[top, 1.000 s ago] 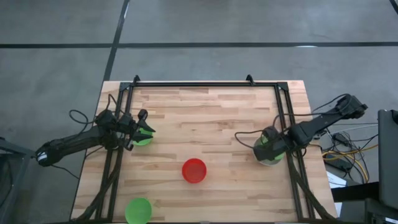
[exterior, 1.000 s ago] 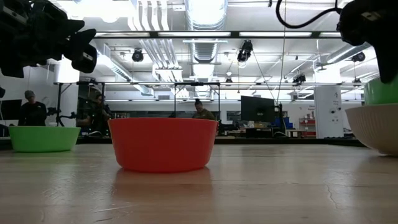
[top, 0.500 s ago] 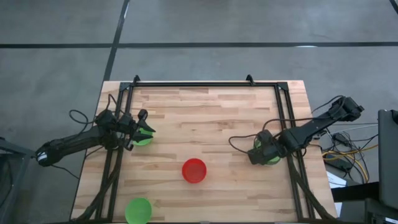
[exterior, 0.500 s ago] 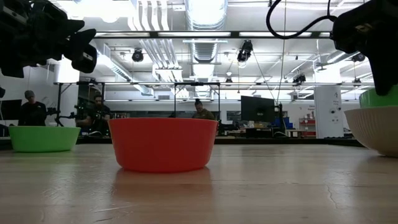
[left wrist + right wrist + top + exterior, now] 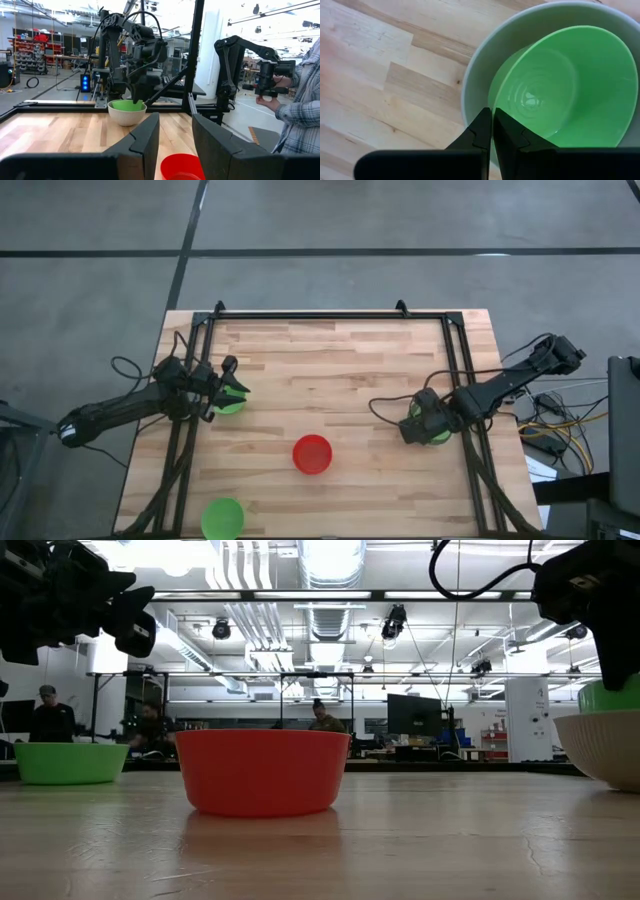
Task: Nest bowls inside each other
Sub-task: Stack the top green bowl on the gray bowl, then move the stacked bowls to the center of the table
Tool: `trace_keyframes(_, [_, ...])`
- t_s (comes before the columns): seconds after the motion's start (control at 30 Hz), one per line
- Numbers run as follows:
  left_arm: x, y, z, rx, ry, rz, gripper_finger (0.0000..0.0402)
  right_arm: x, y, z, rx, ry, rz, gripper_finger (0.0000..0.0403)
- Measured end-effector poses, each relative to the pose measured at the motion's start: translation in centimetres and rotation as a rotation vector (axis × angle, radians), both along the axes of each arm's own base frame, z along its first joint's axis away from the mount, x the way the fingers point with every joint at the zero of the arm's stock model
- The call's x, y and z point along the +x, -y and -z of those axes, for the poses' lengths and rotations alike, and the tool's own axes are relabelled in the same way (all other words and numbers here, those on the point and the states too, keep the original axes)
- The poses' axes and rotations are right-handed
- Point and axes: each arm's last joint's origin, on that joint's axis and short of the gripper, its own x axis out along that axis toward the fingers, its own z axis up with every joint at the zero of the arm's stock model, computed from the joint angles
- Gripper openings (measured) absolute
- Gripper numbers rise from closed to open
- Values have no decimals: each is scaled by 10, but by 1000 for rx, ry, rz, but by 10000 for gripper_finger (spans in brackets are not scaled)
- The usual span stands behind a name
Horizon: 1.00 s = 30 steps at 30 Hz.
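A green bowl (image 5: 560,90) lies tilted inside the pale bowl (image 5: 520,30) near the table's right edge, and my right gripper (image 5: 492,117) is shut on its rim from above. Toward the near middle, the red bowl (image 5: 312,454) rests on its base. My left gripper (image 5: 175,135) hangs open and holds nothing, above a second green bowl (image 5: 230,406) at the left. A third green bowl (image 5: 222,518) stands at the near left corner. My right gripper pinches the green bowl's rim (image 5: 491,102) between its two fingers, one inside the bowl and one outside. The fingers point down from above. The bowl sits tilted inside the pale bowl, and its top (image 5: 612,695) shows above the pale rim.
A black frame (image 5: 330,316) runs along the table's far edge and down both sides. Bare wood lies between the red bowl and the pale bowl. Beyond the table's right side, a person (image 5: 300,100) stands holding a device.
My right gripper has gone down and a little toward the table's left, still shut on the green bowl. The bowl, which was already inside the pale bowl, now sits lower inside it. Over the last half second nothing has moved.
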Motion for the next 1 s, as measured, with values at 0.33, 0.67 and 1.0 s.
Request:
trace_keyframes(0.33, [0,0,0,0,-1,0,122,0,0,0,5,2,11,31])
trace_keyframes(0.67, [0,0,0,0,0,0,122,0,0,0,18,-6,9,69])
trace_keyframes(1.0, [0,0,0,0,0,-1,122,-5,2,-7,23,39,3,65])
